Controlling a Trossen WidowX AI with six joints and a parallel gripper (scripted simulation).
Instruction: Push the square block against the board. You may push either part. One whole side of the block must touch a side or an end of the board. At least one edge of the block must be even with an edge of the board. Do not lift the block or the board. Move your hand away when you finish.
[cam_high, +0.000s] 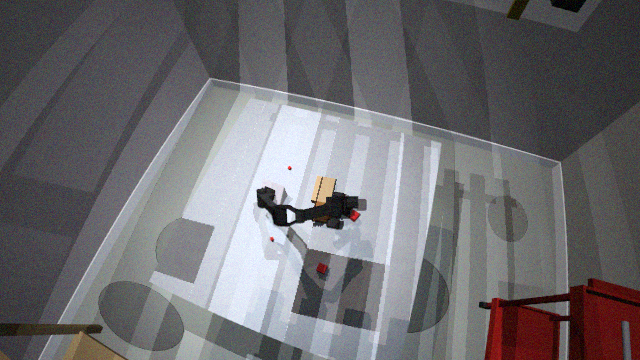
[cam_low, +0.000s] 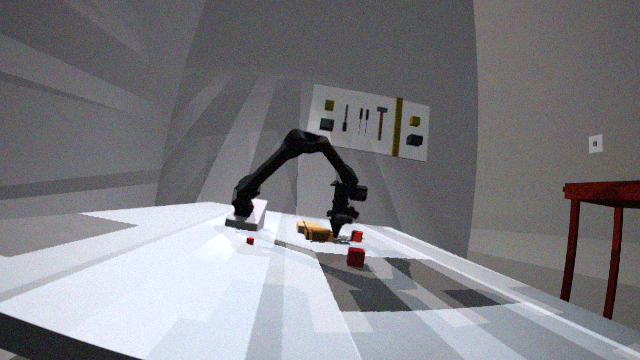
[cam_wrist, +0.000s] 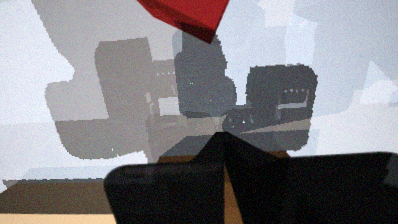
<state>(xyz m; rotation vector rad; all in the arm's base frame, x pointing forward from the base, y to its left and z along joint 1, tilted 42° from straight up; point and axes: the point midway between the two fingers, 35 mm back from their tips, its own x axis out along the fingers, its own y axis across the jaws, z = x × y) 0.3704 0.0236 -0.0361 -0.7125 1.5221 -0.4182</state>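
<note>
The light wooden board (cam_high: 326, 190) (cam_low: 302, 226) lies flat beside the arm; its side shows low left in the wrist view (cam_wrist: 50, 196). The orange-brown square block (cam_low: 320, 234) (cam_wrist: 233, 200) stands by the board's near end, mostly under the arm in the top view. The arm hides the seam between them, so I cannot tell if a whole side touches or if edges are even. My gripper (cam_low: 336, 237) (cam_wrist: 221, 137) is shut and empty, pointing down low beside the block's outer side. Whether the fingers touch the block is hidden.
A red cube (cam_high: 354, 215) (cam_low: 356, 236) (cam_wrist: 192, 12) sits just beyond the gripper. Another red cube (cam_high: 322, 268) (cam_low: 355, 257) lies nearer the table's front. Small red pieces (cam_high: 289, 168) (cam_high: 272, 239) (cam_low: 250, 241) lie near the arm base. Shadows cross the table.
</note>
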